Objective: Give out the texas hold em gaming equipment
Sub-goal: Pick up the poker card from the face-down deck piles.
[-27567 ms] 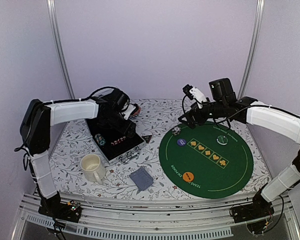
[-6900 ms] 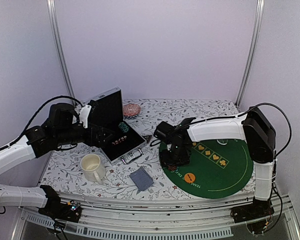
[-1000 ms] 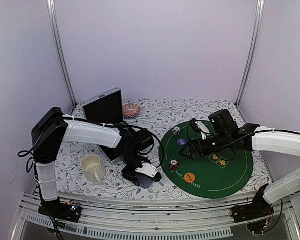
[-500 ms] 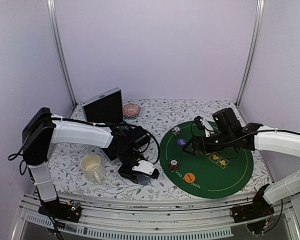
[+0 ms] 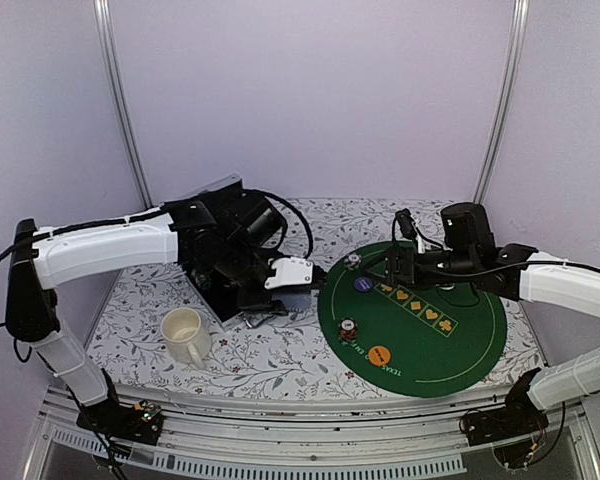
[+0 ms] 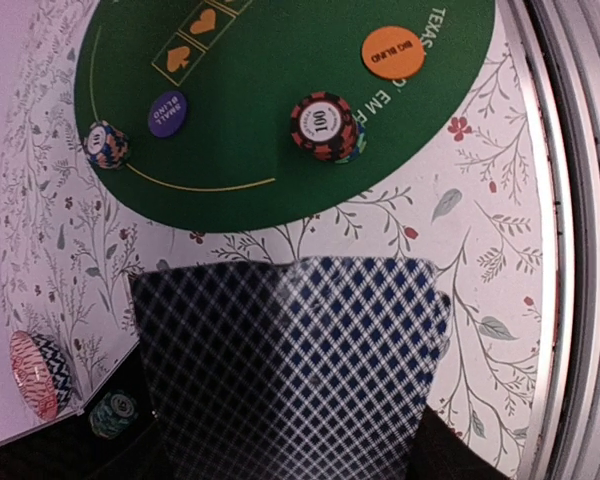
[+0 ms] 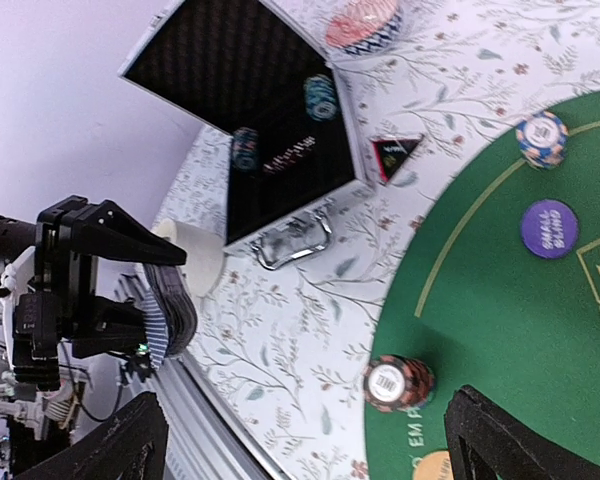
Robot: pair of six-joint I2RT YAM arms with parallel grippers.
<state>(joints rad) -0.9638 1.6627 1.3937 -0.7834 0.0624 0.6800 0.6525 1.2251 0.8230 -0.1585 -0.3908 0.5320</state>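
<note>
Two chip stacks sit on the green poker mat (image 5: 460,350): a blue-white stack (image 6: 108,145) at its rim and a red-black "100" stack (image 6: 326,127), with one purple disc (image 6: 167,112) and one orange disc (image 6: 392,52). Two teal stacks (image 7: 320,97) stand in the open case (image 7: 220,70), and one triangle marker (image 7: 395,150) lies beside it. The left gripper (image 5: 290,285) hangs above the tabletop (image 5: 430,215) between case and mat, jaws clamped on the single card deck (image 6: 290,370); the right gripper (image 7: 310,440) hovers over the mat, jaws apart
</note>
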